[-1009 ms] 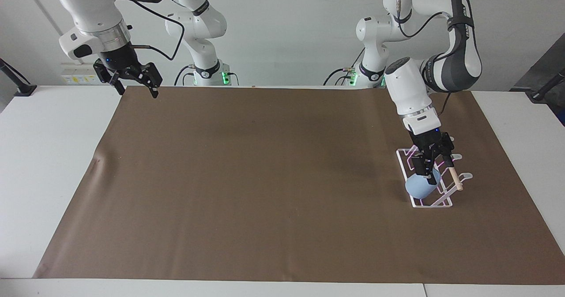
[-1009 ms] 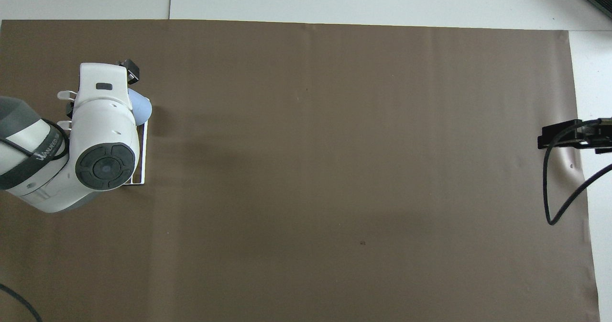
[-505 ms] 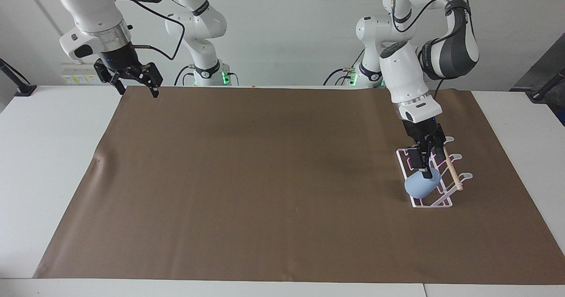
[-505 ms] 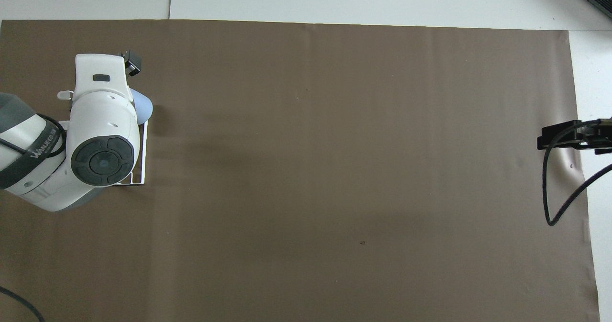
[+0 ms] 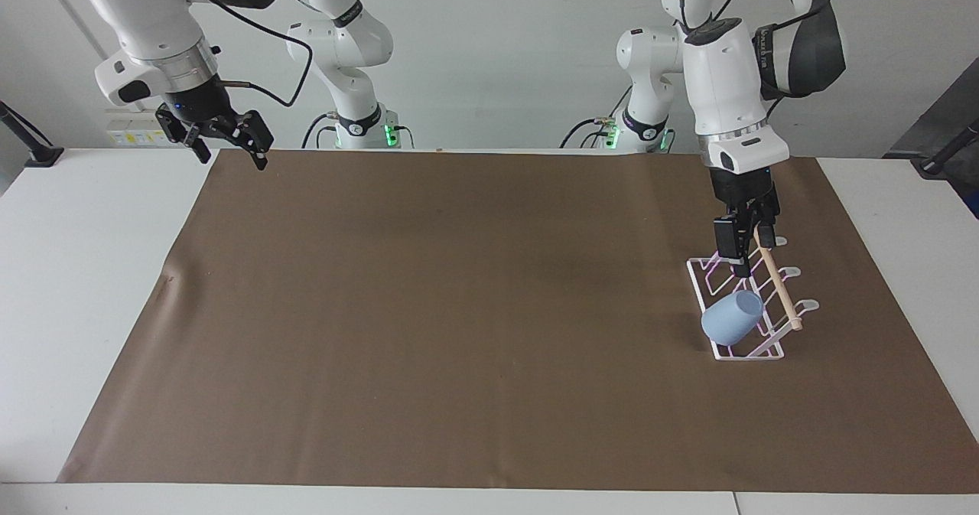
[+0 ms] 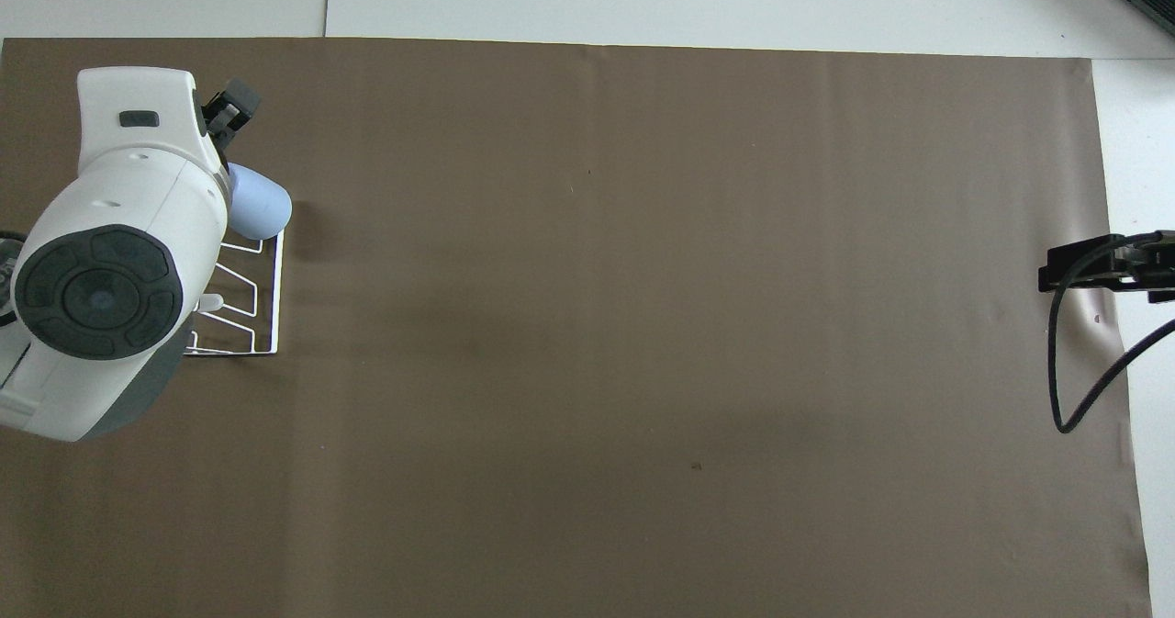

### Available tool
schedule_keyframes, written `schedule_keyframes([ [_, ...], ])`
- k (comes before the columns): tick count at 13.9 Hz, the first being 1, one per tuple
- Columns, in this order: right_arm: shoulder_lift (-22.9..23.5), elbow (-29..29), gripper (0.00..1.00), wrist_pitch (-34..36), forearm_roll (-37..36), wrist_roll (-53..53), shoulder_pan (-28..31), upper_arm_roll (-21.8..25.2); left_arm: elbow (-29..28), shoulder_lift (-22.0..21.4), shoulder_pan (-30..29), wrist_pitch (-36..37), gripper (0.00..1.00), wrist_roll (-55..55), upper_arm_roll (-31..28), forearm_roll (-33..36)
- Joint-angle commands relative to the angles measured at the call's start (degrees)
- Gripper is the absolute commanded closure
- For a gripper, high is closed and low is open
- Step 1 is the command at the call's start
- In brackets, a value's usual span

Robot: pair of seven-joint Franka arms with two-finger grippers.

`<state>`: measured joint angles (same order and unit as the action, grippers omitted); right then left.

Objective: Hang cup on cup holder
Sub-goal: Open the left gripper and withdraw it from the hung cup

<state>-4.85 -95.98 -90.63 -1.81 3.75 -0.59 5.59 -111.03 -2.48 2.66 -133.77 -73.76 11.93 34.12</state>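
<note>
The light-blue cup [image 5: 732,317] rests tilted on a prong of the white wire cup holder [image 5: 753,353], at the end of the rack farthest from the robots, mouth toward the wooden dowel [image 5: 780,289]. It also shows in the overhead view [image 6: 258,203], on the rack's upper right corner. My left gripper [image 5: 743,264] is open and empty, raised above the rack and clear of the cup. My right gripper [image 5: 229,144] is open and empty, waiting in the air over the mat's edge at the right arm's end.
A brown paper mat [image 5: 459,308] covers most of the white table [image 5: 76,285]. The left arm's wrist [image 6: 119,232] hides part of the rack in the overhead view. A black cable [image 6: 1069,361] hangs by the right gripper [image 6: 1102,264].
My left gripper has risen straight up off the rack. The cup stays on its prong. The right gripper has barely shifted.
</note>
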Motion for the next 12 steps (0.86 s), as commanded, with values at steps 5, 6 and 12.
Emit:
schedule_keyframes([
  [5,-0.5,0.5,0.00,-0.3,0.7,2.3,0.5,-0.1,9.2,-0.8,-0.4,17.6,0.00,32.2,-0.4,-19.4],
  [6,-0.6,0.4,0.00,-0.3,0.6,1.8,0.3,-0.1,10.7,-0.7,-0.5,20.5,0.00,36.5,-0.5,-21.5],
  [12,-0.9,0.1,0.00,0.4,1.0,1.1,0.0,-0.2,17.1,-0.1,-2.2,31.5,0.00,54.1,-1.5,-32.3],
])
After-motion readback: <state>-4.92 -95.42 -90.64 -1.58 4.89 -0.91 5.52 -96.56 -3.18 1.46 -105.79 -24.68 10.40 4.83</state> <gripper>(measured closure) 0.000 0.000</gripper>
